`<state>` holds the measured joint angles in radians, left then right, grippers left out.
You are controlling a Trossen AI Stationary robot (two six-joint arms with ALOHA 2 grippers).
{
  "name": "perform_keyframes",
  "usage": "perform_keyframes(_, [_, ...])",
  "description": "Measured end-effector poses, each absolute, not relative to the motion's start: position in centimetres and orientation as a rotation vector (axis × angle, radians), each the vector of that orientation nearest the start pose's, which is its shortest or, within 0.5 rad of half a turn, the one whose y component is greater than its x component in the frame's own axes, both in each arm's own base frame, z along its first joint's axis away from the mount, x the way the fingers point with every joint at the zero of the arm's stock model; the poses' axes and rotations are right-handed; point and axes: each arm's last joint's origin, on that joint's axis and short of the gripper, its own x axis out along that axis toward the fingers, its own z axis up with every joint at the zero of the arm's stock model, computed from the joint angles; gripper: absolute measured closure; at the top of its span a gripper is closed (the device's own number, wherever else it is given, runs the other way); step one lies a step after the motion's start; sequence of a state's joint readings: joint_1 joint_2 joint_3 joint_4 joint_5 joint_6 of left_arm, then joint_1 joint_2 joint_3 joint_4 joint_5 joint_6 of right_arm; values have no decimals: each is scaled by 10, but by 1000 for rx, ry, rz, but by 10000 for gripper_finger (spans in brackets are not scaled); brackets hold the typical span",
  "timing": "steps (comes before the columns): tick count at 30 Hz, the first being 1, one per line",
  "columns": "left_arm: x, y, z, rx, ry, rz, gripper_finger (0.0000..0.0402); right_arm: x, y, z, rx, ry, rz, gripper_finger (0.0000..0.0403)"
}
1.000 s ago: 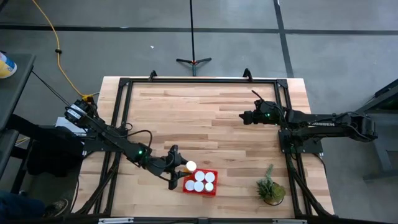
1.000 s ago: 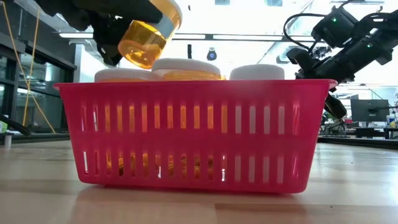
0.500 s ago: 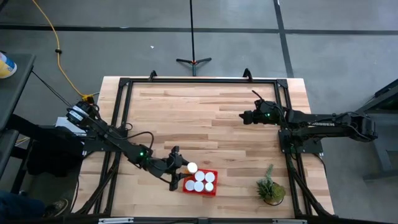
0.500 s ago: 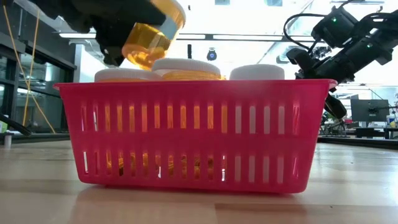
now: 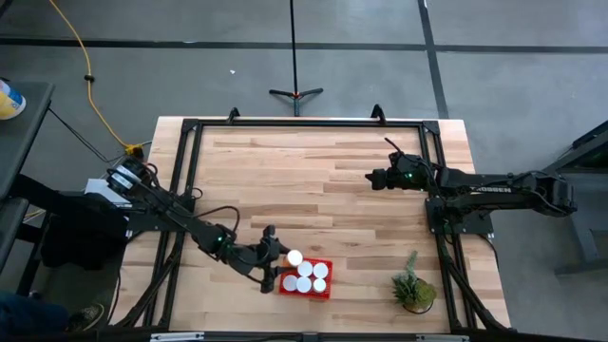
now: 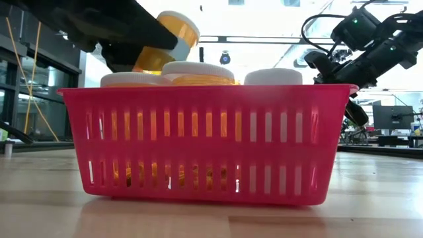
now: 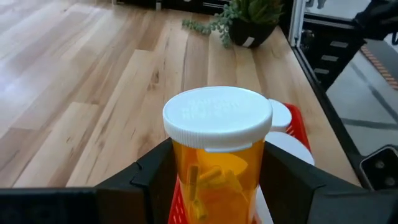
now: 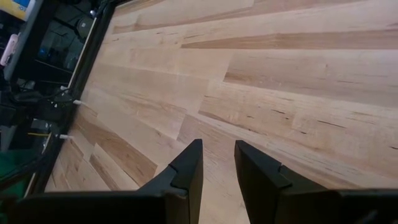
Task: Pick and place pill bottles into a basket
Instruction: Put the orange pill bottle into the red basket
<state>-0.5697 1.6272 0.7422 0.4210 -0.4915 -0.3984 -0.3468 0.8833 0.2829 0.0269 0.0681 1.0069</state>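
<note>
Left wrist view: pill bottle [image 7: 217, 149] between end effector [image 7: 214, 180] fingers.

Lighting was bright and even throughout. In the low view, ceiling strip lights and a bright background behind the basket [image 6: 205, 142] washed out the upper area; the arm above it appeared nearly silhouetted. The table [image 5: 304, 180] showed only soft, faint shadows. In the left wrist view, the distant plant [image 7: 252, 15] was slightly soft.

Six pill bottles [image 5: 294, 257], one basket [image 5: 326, 293], one potted plant [image 5: 414, 288], two arms.
</note>
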Motion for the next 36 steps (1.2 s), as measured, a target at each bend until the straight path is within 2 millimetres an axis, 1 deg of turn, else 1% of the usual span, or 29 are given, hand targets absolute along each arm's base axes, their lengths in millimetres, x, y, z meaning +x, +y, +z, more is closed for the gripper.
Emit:
perform_keyframes(7, [280, -163, 160, -133, 427, 16, 167, 159, -60, 166, 1043, 322, -660, 318])
perform_keyframes(20, [283, -165, 163, -153, 385, 13, 167, 159, -60, 166, 1040, 323, -659, 318])
perform_keyframes(24, [283, -164, 163, -115, 385, 13, 167, 159, -60, 166, 1039, 323, -659, 318])
perform_keyframes(36, [283, -164, 163, -107, 376, 34, 167, 159, -60, 166, 1039, 323, -659, 318])
